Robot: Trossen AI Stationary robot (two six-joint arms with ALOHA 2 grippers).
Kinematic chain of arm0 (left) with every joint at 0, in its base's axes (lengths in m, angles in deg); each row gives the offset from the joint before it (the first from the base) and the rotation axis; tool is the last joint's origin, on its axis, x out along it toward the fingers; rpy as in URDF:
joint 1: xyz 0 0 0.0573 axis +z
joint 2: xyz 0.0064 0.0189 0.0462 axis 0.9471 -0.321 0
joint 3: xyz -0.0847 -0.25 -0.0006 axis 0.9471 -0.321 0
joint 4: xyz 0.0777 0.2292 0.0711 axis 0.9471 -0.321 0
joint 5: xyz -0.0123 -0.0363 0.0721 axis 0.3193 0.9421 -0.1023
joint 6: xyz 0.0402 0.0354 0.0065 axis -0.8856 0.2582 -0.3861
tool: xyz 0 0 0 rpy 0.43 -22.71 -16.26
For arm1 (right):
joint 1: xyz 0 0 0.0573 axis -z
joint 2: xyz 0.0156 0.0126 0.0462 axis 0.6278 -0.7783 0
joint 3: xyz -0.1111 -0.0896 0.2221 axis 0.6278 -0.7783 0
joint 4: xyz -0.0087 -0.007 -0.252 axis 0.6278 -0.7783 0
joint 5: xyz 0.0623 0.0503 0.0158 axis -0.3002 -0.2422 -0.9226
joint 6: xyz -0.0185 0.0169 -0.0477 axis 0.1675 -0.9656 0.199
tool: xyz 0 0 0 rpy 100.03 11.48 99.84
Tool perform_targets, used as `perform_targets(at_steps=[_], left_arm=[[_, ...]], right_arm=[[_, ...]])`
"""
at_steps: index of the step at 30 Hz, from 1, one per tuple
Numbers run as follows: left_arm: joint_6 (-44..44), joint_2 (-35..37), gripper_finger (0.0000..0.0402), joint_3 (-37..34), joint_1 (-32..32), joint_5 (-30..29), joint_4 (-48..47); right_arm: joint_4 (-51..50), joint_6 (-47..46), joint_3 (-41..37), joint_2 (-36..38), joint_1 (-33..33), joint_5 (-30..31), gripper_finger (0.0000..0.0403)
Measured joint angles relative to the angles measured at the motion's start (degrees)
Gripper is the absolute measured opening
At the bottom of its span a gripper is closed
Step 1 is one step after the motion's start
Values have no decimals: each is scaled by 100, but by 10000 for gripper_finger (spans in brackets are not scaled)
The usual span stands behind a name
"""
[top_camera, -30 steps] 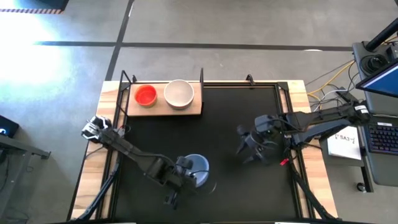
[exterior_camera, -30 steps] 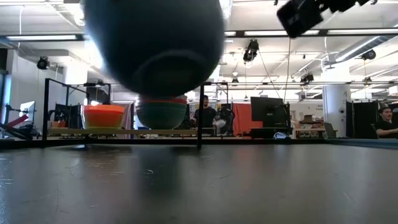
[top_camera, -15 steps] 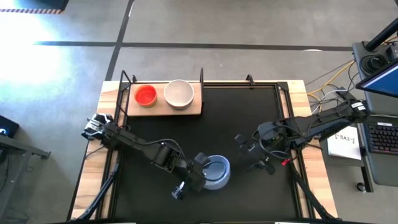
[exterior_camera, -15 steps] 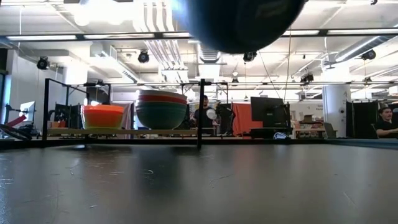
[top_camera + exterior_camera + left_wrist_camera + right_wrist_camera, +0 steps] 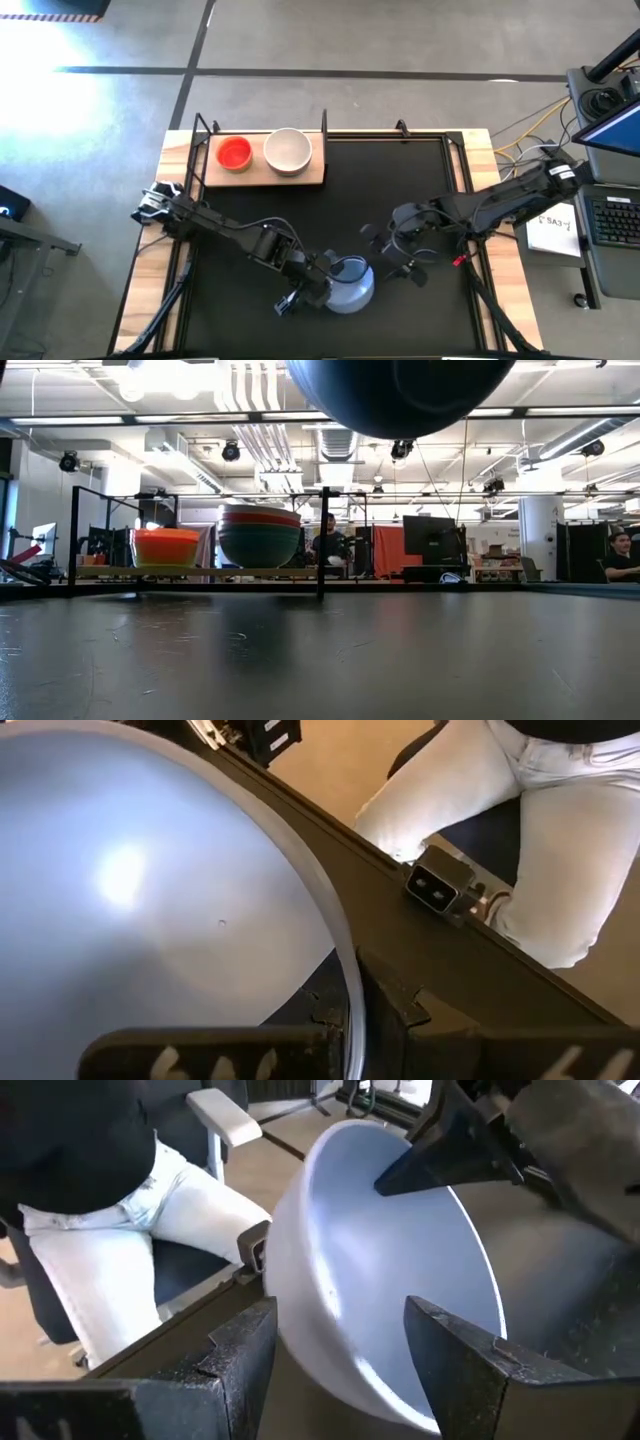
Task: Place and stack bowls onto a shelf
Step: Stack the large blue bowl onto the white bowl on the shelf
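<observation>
My left gripper is shut on a grey-blue bowl, held above the near middle of the black mat. In the low view the bowl's dark underside fills the top of the picture. My right gripper is open just right of the bowl, its fingers pointing at it without touching; the bowl shows tilted beyond them. The pale wood shelf stands at the far left. On it are an orange-red bowl and a stack topped by a white bowl. My left gripper has the grey-blue bowl by its rim, one finger inside the hollow and the other outside. The fingers come at it from the table's left. The bowl is lifted clear of the mat and tipped.
Thin black posts rise at the shelf's corners. In the low view the stack has a teal bowl at the bottom. A person in white trousers sits beyond the table. A keyboard and papers lie to the right.
My left gripper has carried the grey-blue bowl toward the table's right and a little higher, and the bowl has tipped. My right gripper has moved left and slightly nearer, toward the bowl.
</observation>
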Motion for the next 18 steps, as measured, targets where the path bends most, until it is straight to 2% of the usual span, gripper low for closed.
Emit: perform_targets(at_steps=[3,8,13,18], left_arm=[[-49,0,0,-7,3,2,-23],[-315,0,0,-7,84,-142,-55],[-451,0,0,-7,164,-114,-110],[-437,0,0,-7,166,-100,-135]], right_arm=[[-231,38,238,-184,-7,-52,209],[-410,36,498,-556,-74,-708,209],[-650,38,716,-856,-119,-921,209],[-1032,38,985,-1090,-122,-996,179]])
